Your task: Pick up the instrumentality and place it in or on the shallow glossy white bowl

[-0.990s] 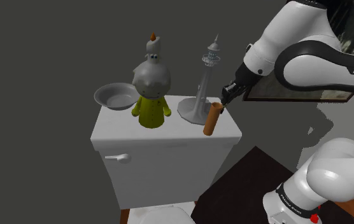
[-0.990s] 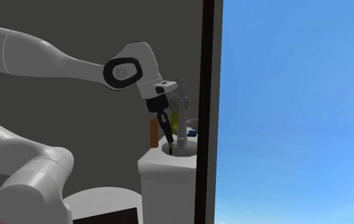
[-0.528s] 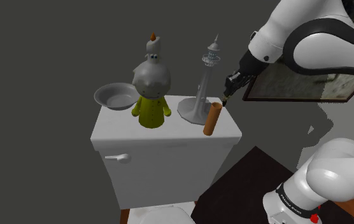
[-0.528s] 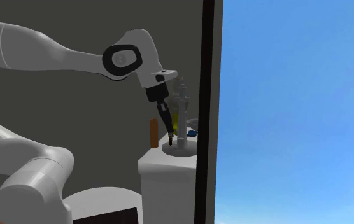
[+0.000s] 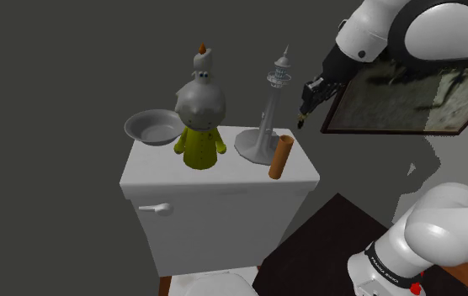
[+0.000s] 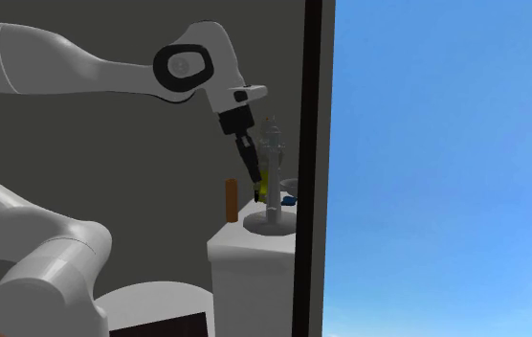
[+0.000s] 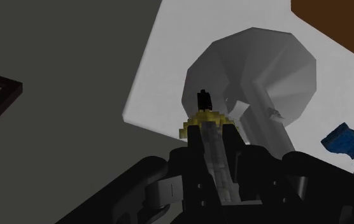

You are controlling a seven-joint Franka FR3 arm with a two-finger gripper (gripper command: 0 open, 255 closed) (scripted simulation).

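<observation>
Change: the tool (image 5: 302, 111) has risen from the tank lid (image 5: 165, 181) in the last second. It now hangs above the lid's end at the shoulder view's right. The brown cylinder (image 5: 281, 157) stands where it stood.
Tool state: the fingers are nearly closed and clasp a slender grey-shafted instrument (image 7: 209, 118) with a yellow collar and black tip.
Task's thing: the instrument is in the grip, tip down and clear of the lid.
Meaning: you may count the pick as done, in my judgement. The carry to the bowl (image 5: 152, 128) at the lid's opposite end remains, past the tower model (image 5: 268, 118) and the figurine (image 5: 199, 113).
Wrist view: gives you the clasp itself, with the tip lined up on the tower model's flared base.
Shoulder view: gives you the bowl and the route.
Second exterior view: gives you the gap between tip and lid.
</observation>
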